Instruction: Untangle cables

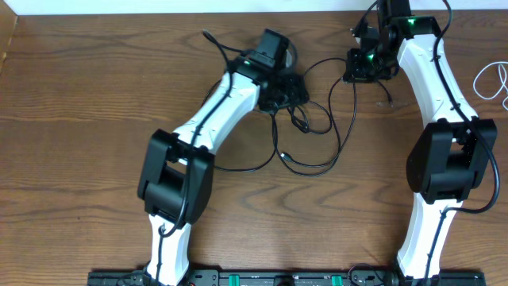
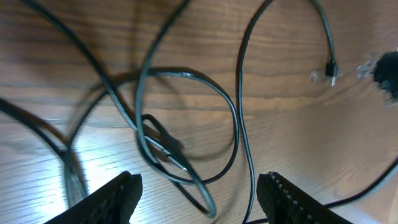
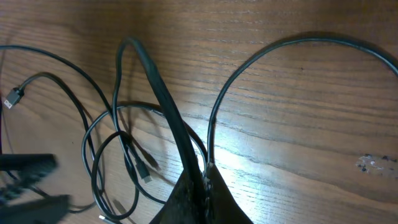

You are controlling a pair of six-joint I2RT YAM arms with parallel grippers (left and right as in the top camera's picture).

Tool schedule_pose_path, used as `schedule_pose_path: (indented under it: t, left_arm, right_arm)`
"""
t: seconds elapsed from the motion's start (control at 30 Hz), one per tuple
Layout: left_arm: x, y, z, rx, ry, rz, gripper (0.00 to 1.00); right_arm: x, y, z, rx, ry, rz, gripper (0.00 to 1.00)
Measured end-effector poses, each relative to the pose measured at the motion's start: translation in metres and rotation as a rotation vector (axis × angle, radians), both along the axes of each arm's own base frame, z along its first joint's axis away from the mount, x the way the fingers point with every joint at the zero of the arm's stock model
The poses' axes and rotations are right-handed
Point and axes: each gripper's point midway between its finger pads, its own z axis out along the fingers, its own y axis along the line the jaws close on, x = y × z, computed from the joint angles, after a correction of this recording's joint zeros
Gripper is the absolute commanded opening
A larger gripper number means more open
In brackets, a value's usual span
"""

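Overhead: shows the black cables [image 1: 298,119] tangled in loose loops on the table [image 1: 79,119], between the two arms and toward the far side. Puts the left gripper [image 1: 284,87] directly above the densest part of the tangle. Puts the right gripper [image 1: 367,65] just beside the loops' right flank, with a strand hanging from it. Shows a white cable [image 1: 492,79] coiled well apart at the table's right edge.

Left wrist: looks down past the left gripper [image 2: 199,199], fingers [image 2: 118,198] spread wide and released, clamping no strand. Shows crossing black cables [image 2: 238,124] lying on the wood below and between them, and a small plug [image 2: 331,67] at the upper right.

Right wrist: shows the right gripper [image 3: 202,193] clenched tight on the black cables [image 3: 160,93]. Has one thick strand climbing up and left from the tips, and a thinner one arcing off to the right. Shows more loops and plug ends on the wood at left.
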Motion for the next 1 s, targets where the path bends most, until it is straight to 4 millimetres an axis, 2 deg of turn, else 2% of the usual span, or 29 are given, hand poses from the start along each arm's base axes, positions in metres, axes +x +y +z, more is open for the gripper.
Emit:
schedule_pose_path:
  t: [0.27,0.37,0.47,0.5,0.57,0.6,0.7,0.83,0.9,0.97,1.0]
  left_arm:
    - [-0.019,-0.025,-0.027,0.016,0.064,-0.026,0.64]
    - [-0.027,-0.035,-0.031,0.029,0.067,-0.046,0.54]
    - [-0.031,-0.040,-0.035,0.049,0.060,-0.054,0.39]
    - [-0.033,-0.041,-0.038,0.057,0.062,-0.052,0.33]
    - [-0.034,-0.042,-0.046,0.077,0.063,-0.056,0.12]
    - [-0.034,-0.042,-0.050,0.089,0.064,-0.054,0.08]
    - [-0.033,-0.036,-0.061,0.129,0.067,-0.042,0.07]
    - [-0.030,-0.027,-0.064,0.173,0.051,-0.037,0.07]
    - [-0.036,-0.015,-0.064,0.209,0.077,-0.044,0.07]
    - [-0.039,0.002,-0.054,0.235,0.094,-0.048,0.07]
    - [-0.038,0.011,-0.042,0.237,0.088,-0.045,0.08]
  right_arm:
    - [0.000,0.000,0.000,0.000,0.000,0.000,0.01]
    - [0.000,0.000,0.000,0.000,0.000,0.000,0.01]
    - [0.000,0.000,0.000,0.000,0.000,0.000,0.01]
    - [0.000,0.000,0.000,0.000,0.000,0.000,0.01]
    - [0.000,0.000,0.000,0.000,0.000,0.000,0.01]
    - [0.000,0.000,0.000,0.000,0.000,0.000,0.01]
    - [0.000,0.000,0.000,0.000,0.000,0.000,0.01]
    - [0.000,-0.001,0.000,-0.005,0.001,-0.002,0.01]
    - [0.000,-0.004,-0.002,-0.020,0.005,-0.014,0.01]
    - [0.000,-0.006,-0.002,-0.031,0.008,-0.024,0.01]
    - [0.000,-0.007,-0.003,-0.035,0.010,-0.029,0.01]
